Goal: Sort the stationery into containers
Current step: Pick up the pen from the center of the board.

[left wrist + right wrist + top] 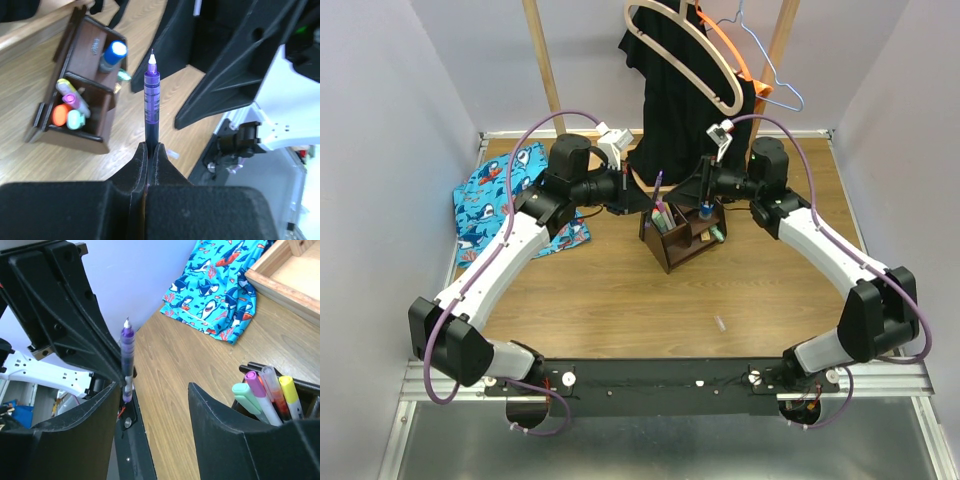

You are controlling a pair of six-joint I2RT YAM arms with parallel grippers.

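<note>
A thin purple pen (151,100) stands tip-up in my left gripper (151,146), whose jaws are shut on its lower barrel. From above, the pen (658,185) hangs just left of the dark brown organizer (672,250), with the left gripper (638,198) beside it. The organizer (95,137) holds yellow (65,86), pink (76,101), orange (60,115) and pale green (75,120) markers in one slot and a blue bottle (113,52) in another. My right gripper (155,387) is open over the organizer, gripping nothing. The pen (127,357) shows by its left finger.
A blue shark-patterned cloth (500,200) lies at the back left, next to a light wooden rack base (287,272). A black garment (680,100) and hangers hang behind the organizer. A small clear cap (719,323) lies on the table nearer the arm bases.
</note>
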